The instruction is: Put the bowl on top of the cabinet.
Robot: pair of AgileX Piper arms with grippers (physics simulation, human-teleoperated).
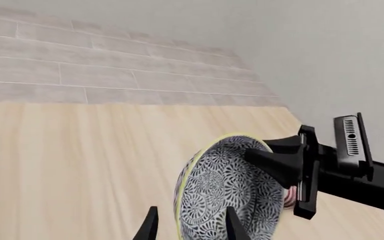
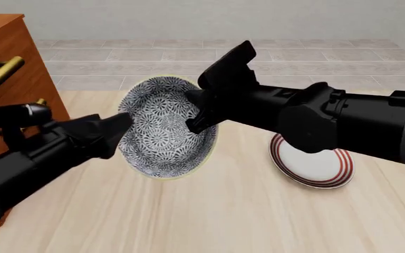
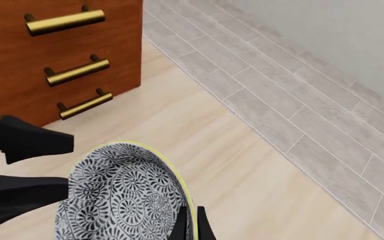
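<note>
While both arms grip it, bowl (image 2: 164, 129) holds nothing.

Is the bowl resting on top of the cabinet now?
No, the bowl is held tilted between both grippers above the table, beside the cabinet.

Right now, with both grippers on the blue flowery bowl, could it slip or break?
Probably a bit slippery: the bowl looks glazed and smooth, and it is tilted up on edge, pinched only at its thin rim by the left gripper and right gripper. It looks ceramic, so likely stiff and breakable if dropped. Being round, it might roll.
</note>
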